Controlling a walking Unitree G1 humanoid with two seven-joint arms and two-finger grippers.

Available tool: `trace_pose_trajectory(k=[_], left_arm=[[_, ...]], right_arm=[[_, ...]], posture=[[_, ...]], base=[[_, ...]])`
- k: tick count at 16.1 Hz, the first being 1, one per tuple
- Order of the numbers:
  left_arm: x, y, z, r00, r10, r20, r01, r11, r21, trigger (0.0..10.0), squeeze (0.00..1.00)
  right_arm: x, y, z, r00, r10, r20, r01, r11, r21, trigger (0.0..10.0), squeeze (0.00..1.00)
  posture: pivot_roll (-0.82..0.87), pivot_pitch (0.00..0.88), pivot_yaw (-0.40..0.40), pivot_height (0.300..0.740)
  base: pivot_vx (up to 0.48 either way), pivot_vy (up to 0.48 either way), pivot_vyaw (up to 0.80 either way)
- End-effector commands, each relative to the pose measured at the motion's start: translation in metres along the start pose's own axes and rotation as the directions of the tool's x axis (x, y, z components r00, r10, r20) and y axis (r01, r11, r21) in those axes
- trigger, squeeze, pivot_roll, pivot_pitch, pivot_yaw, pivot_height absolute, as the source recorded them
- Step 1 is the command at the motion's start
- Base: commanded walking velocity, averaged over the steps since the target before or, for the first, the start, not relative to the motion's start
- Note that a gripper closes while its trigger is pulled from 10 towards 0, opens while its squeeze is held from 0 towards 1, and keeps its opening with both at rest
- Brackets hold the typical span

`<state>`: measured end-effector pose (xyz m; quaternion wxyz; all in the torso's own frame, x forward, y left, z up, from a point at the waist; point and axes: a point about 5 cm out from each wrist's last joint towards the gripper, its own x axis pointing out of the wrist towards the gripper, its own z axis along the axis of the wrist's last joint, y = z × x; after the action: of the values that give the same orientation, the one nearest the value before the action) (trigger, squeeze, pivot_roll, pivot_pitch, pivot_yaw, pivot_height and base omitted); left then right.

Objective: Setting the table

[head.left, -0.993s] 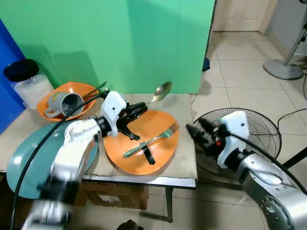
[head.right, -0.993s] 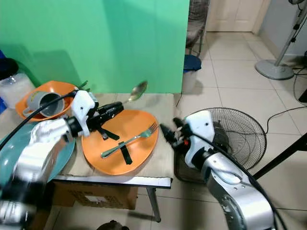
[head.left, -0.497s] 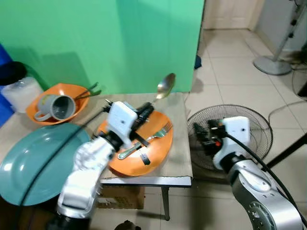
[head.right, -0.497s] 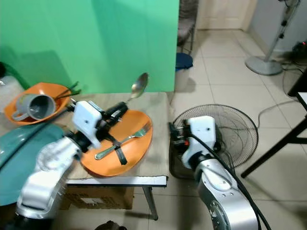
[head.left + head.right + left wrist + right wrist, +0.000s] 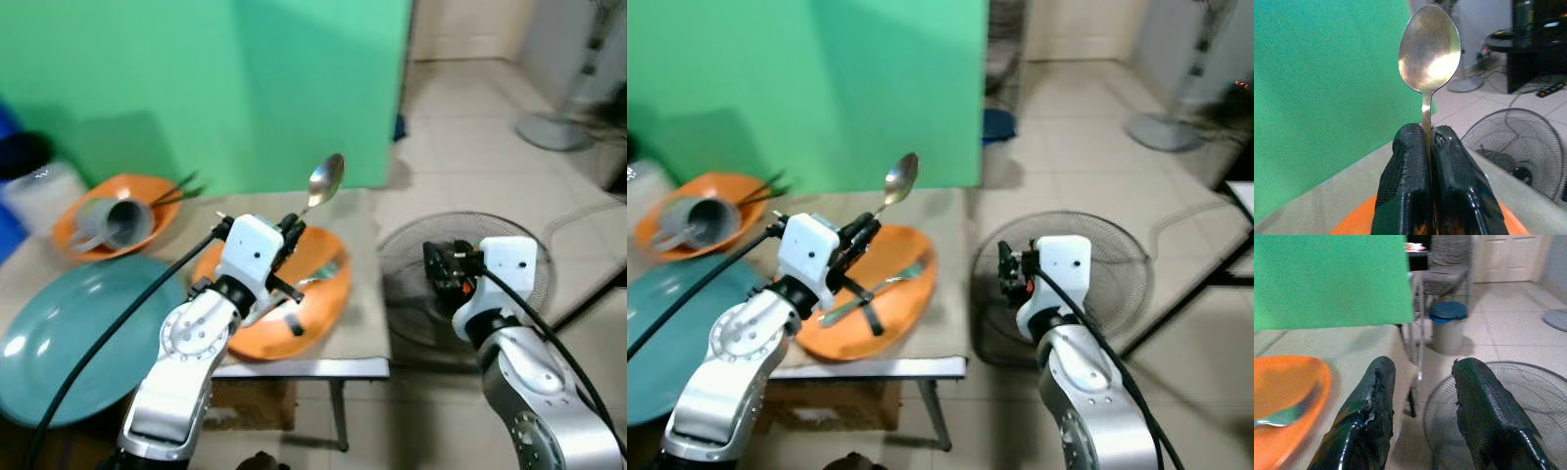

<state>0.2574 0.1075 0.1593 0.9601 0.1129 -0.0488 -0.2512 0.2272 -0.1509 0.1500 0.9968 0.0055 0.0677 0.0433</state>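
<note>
The left gripper (image 5: 291,227) was raised over the orange plate (image 5: 323,294), its two black fingers (image 5: 1405,196) pressed tight together on the handle of a spoon (image 5: 324,182). The spoon stood nearly upright from the fingertips, its shiny bowl uppermost and in front of the green backdrop (image 5: 245,88). Below the gripper, the orange plate sat on the cloth-covered table (image 5: 367,304) near its right end, and a fork (image 5: 890,281) lay across the plate with its tines toward the table's right edge; the robot's own forearm hid part of it. Left of that plate lay a large teal plate (image 5: 69,343), close beside it, though I could not tell whether their rims touched. Behind the teal plate, toward the backdrop, an orange bowl (image 5: 137,188) held a grey mug (image 5: 113,223) tipped on its side, with dark cutlery handles poking out over the rim. The right gripper (image 5: 1420,396) hung off the right end of the table, over the tiled floor, its fingers (image 5: 1371,411) spread apart and holding nothing. It was in front of a round wire fan guard (image 5: 1117,264) that stood on the floor just beside the table. Farther back were a chair and a small bin with a blue lid (image 5: 1448,311).
</note>
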Motion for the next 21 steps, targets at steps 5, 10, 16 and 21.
trace_pose_trajectory(k=[5,10,16,21], left_arm=[[-0.003,0.010,-0.001,0.995,0.099,-0.004,-0.099,0.995,-0.024,10.0,0.00],[-0.005,0.012,0.000,0.992,0.129,-0.004,-0.129,0.991,-0.025,10.0,0.00],[-0.007,0.012,0.000,0.987,0.160,-0.007,-0.161,0.986,-0.047,10.0,0.00],[-0.008,0.011,0.000,0.987,0.160,-0.006,-0.160,0.986,-0.051,10.0,0.00]], right_arm=[[-0.001,0.002,0.005,1.000,0.004,0.025,-0.003,1.000,-0.012,10.0,0.00],[0.001,0.003,0.004,1.000,0.021,0.019,-0.021,1.000,-0.021,10.0,0.00],[0.002,0.004,0.003,0.999,0.044,0.002,-0.044,0.998,-0.043,10.0,0.00],[0.001,0.004,0.003,0.998,0.055,-0.003,-0.056,0.997,-0.050,10.0,0.00]], posture=[[0.06,0.000,0.089,0.740],[0.07,0.000,0.068,0.740],[0.07,0.000,0.051,0.740],[0.08,0.000,0.043,0.740]], base=[[0.000,0.000,-0.80],[0.000,0.000,-0.32],[0.000,0.000,-0.13],[0.000,0.000,-0.32]])
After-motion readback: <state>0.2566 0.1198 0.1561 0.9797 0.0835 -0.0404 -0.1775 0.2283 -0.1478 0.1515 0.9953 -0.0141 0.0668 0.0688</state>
